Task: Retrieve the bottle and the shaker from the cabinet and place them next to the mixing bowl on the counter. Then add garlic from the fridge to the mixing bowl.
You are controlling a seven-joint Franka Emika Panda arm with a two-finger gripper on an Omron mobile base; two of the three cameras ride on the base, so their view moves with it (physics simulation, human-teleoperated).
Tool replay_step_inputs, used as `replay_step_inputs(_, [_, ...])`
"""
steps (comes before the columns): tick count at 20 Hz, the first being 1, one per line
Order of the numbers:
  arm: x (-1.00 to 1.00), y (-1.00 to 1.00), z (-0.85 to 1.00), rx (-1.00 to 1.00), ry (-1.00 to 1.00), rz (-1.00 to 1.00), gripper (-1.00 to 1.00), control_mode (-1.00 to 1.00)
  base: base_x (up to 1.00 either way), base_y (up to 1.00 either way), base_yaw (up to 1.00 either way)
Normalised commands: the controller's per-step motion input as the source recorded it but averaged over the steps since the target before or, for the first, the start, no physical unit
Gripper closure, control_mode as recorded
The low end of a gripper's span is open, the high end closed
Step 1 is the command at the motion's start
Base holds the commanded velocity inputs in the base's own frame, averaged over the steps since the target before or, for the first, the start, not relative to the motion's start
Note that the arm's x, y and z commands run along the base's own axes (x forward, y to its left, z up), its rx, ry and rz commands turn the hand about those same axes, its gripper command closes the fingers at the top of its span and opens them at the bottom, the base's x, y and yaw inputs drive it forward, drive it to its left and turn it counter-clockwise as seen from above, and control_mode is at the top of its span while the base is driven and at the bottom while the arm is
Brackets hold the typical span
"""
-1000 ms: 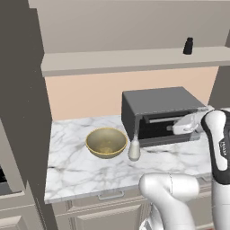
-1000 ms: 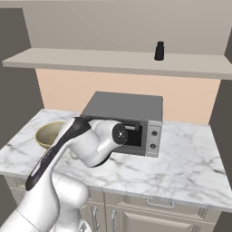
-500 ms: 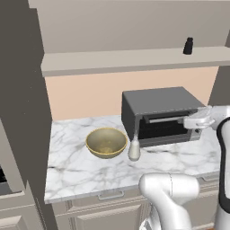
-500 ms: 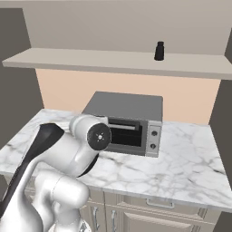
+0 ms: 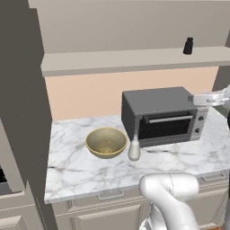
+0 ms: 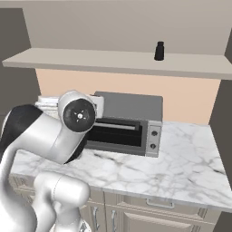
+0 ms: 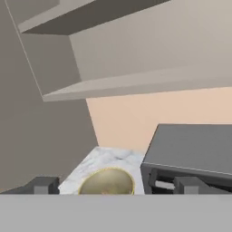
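The whitish bottle [image 5: 134, 149] stands on the marble counter [image 5: 76, 168] just right of the golden mixing bowl [image 5: 106, 143], which also appears between the fingertips in the hand view [image 7: 108, 182]. The black shaker [image 5: 188, 46] [image 6: 159, 50] stands on the open cabinet's shelf [image 5: 134, 60] [image 6: 113, 61], towards its right end. My gripper [image 5: 197, 99] [image 7: 115, 186] hovers level with the toaster oven's top right corner, well below the shaker. It points left, open and empty. Garlic and fridge are out of view.
A dark grey toaster oven [image 5: 161, 116] [image 6: 127, 124] sits on the counter right of the bowl, directly under the shelf. A tall dark grey panel [image 5: 22, 112] bounds the counter on the left. Bare marble [image 6: 181, 158] lies to the oven's right.
The hand has risen from in front of the toaster oven's door to the level of its top and shifted right. The jaws stay open. Bottle, bowl and shaker have not moved.
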Motion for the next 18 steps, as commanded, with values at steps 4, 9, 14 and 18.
replay_step_inputs(4, [-0.01, -0.18, 0.86, 0.0, 0.0, -0.18, -1.0, -1.0, 0.0, 0.0, 0.0])
replay_step_inputs(9, [0.02, -0.22, 0.37, -0.04, 0.02, -0.36, -1.0, -1.0, 0.0, 0.0, 0.0])
replay_step_inputs(14, [0.07, -0.31, 0.02, -0.02, 0.1, -0.38, -1.0, -1.0, 0.0, 0.0, 0.0])
replay_step_inputs(18, [0.27, -0.02, 0.0, -0.04, 0.01, -0.11, -1.0, -1.0, 0.0, 0.0, 0.0])
